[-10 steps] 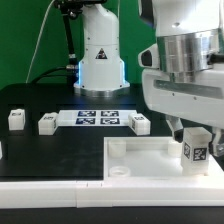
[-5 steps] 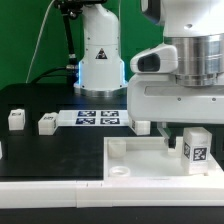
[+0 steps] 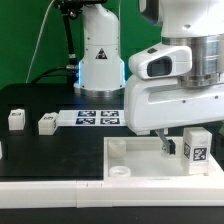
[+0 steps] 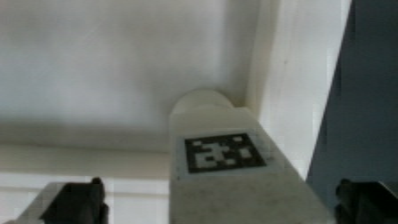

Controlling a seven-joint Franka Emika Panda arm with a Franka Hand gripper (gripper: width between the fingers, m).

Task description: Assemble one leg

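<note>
A leg (image 3: 197, 150), a small white block with a tag on its face, stands on the near right part of the large white panel (image 3: 135, 157). My gripper (image 3: 188, 142) hangs over it, with one dark finger (image 3: 169, 146) visible beside the leg. In the wrist view the leg (image 4: 222, 150) runs up the middle between my two dark fingertips (image 4: 73, 202), with a gap on each side. The gripper (image 4: 217, 205) is open and straddles the leg without touching it. I cannot tell whether the leg's lower end sits in a socket.
Two more legs (image 3: 15, 119) (image 3: 46, 123) lie on the black table at the exterior view's left. The marker board (image 3: 98, 118) lies behind the panel, in front of the robot's base (image 3: 100, 60). The panel's round corner socket (image 3: 119, 170) shows at its near left.
The gripper's body has turned in place. The leg stays standing on the panel in nearly the same place.
</note>
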